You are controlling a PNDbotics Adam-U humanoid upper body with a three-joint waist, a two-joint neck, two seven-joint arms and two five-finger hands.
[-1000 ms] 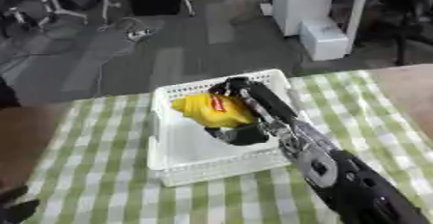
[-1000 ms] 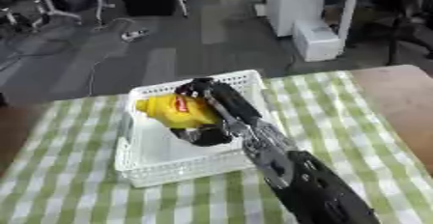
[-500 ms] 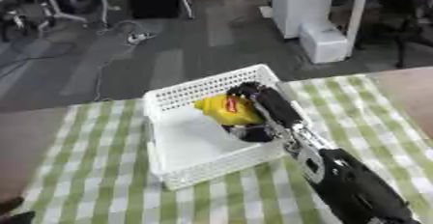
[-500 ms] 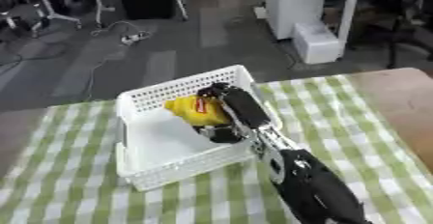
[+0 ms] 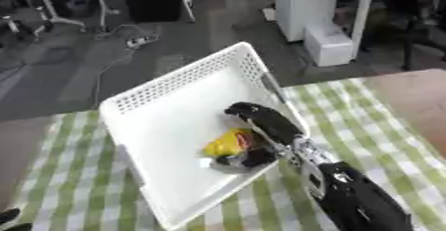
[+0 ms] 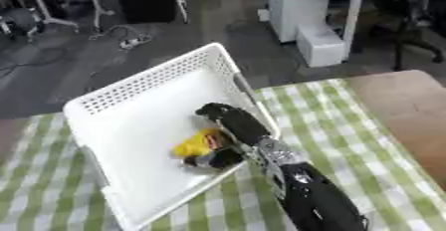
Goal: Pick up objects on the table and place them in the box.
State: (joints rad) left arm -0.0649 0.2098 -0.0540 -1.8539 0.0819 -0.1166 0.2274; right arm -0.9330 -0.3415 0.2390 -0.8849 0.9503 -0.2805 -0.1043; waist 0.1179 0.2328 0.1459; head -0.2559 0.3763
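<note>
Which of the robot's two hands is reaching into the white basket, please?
The right hand, inside the white basket at the yellow object; the left hand sits at the lower-left corner.

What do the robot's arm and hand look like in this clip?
The right arm is bulky, glossy black, with a silver metal joint at the wrist. The right robot hand is black too. No cables or markings show. Something dark sits at the lower left corner.
</note>
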